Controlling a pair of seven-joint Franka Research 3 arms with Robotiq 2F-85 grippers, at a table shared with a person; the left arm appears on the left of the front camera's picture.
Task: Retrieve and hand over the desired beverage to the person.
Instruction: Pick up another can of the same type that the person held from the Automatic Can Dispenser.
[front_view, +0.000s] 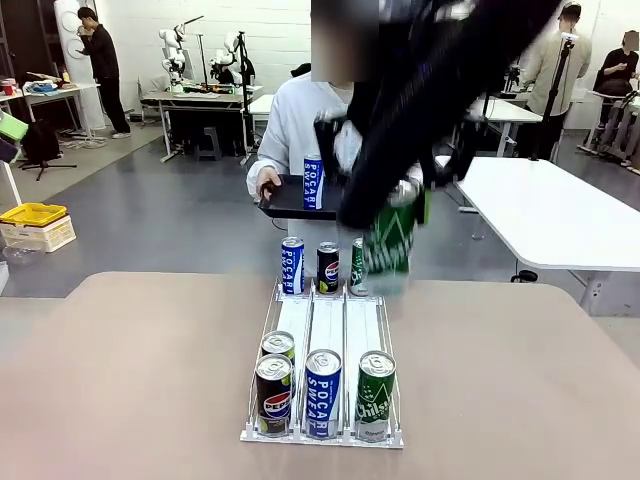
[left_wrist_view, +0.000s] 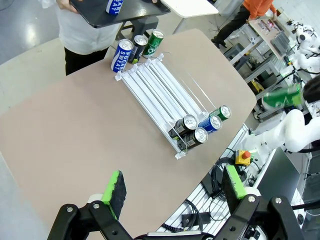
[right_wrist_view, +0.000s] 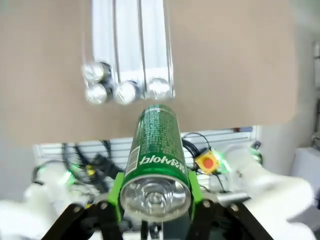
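Carrying: one green Chilsung can (right_wrist_view: 156, 152), clamped between the green pads of the right gripper (right_wrist_view: 156, 192); in the front view the can (front_view: 392, 240) hangs tilted and blurred above the far end of the rack, between the table and the person (front_view: 300, 125).

Left gripper (left_wrist_view: 172, 187): jaws wide apart, nothing between them, held high at the table's left side well away from the rack.

Rack (left_wrist_view: 165, 92): white three-lane can dispenser. Near end holds a Pepsi can (front_view: 274, 390), a Pocari Sweat can (front_view: 323, 392) and a Chilsung can (front_view: 375, 394), with a fourth can behind the Pepsi. Far end holds three more cans.

Person's black tray (front_view: 295, 197): held at the table's far side, already bearing an upright Pocari Sweat can (front_view: 313, 182).

Risks, as judged:
- Can grasped at its sides while tilted; a quick swing may let it slip through the pads.
- Descent over the far cans may knock them.
- Setting down beside the tray's standing can may topple it, or tip the hand-held tray.
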